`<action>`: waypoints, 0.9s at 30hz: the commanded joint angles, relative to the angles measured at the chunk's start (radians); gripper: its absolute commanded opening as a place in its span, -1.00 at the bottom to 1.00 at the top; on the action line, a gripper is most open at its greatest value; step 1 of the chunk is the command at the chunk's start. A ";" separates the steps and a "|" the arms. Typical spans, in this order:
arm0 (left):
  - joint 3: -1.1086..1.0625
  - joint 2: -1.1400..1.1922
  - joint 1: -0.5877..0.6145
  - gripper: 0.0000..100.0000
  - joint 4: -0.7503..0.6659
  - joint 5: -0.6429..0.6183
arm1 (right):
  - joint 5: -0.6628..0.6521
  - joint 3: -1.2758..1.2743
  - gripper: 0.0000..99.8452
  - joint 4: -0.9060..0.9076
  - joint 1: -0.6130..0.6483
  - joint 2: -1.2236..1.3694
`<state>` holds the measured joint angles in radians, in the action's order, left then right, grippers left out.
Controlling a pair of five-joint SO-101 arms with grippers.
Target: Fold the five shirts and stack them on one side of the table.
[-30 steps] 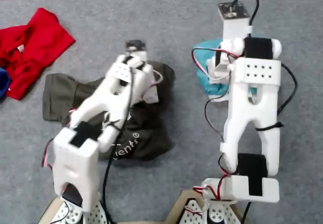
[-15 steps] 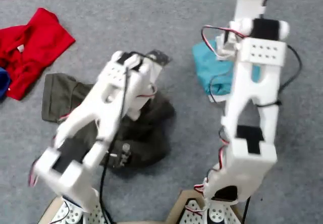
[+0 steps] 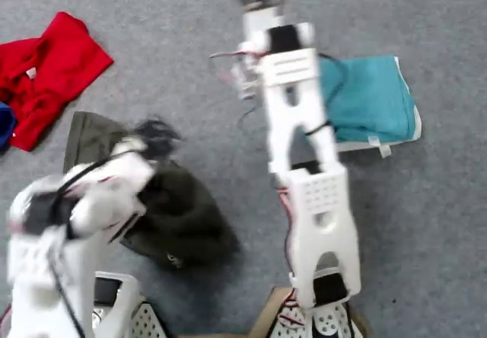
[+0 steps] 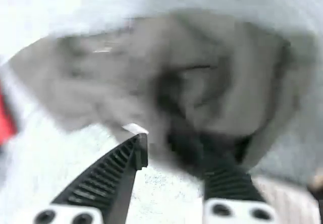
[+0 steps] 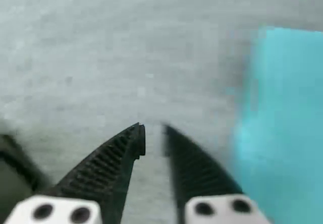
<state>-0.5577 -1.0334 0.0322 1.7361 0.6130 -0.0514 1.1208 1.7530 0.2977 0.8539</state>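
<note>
**Now: olive shirt bunched under the left arm, right arm far off**

So, the olive shirt (image 3: 183, 216) lies crumpled on the grey tabletop (image 3: 167, 41), close to the arm bases. Its long axis runs diag., from a flatter flap on its far-left side to a thick wad on its near-right side.

The left end effector (image 3: 156, 134) sits right over the cloth. In the wrist view the left end effector (image 4: 179, 151) has its jaws spread well apart w/ dark fabric heaped at the tips. Can't tell if any fold is caught btw them.

The right end effector (image 3: 255, 1) is well beyond the olive shirt, off to its right. Its jaws are almost clenched, just a slit left, w/ nothing held and bare tabletop under the tips.

A teal shirt (image 3: 373, 98) lies folded flat, far-right of the olive shirt and well apart from it. A red shirt (image 3: 49, 64) lies unfolded, far-left of it.

Judgement: folding is at an early stage, w/ one shirt done, the olive one in hand and the red untouched.

- The next move turns on the right arm, which is coming over toward the olive shirt.
- The wad lies to the right of the left arm's tips, so it prob. needs spreading along that diag. axis before any fold.
- The right arm must come back across to pin the flap.
- Risk: the whole bunch drags along instead of opening.
</note>
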 commanded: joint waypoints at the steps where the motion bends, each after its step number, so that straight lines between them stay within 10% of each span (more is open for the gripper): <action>1: 0.007 -0.120 0.137 -0.26 0.003 -0.117 | 0.043 0.053 -0.48 0.008 0.129 0.012; 20: -0.177 -0.129 0.918 -0.28 -0.196 -0.344 | 0.146 0.056 -0.47 0.002 0.549 0.137; 27: -0.219 -0.129 1.001 -0.28 -0.255 -0.387 | 0.141 0.048 -0.52 -0.021 0.598 0.166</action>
<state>-0.7787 -1.1500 1.0173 1.5014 0.2463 0.0852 1.1347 1.7499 0.8777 1.0119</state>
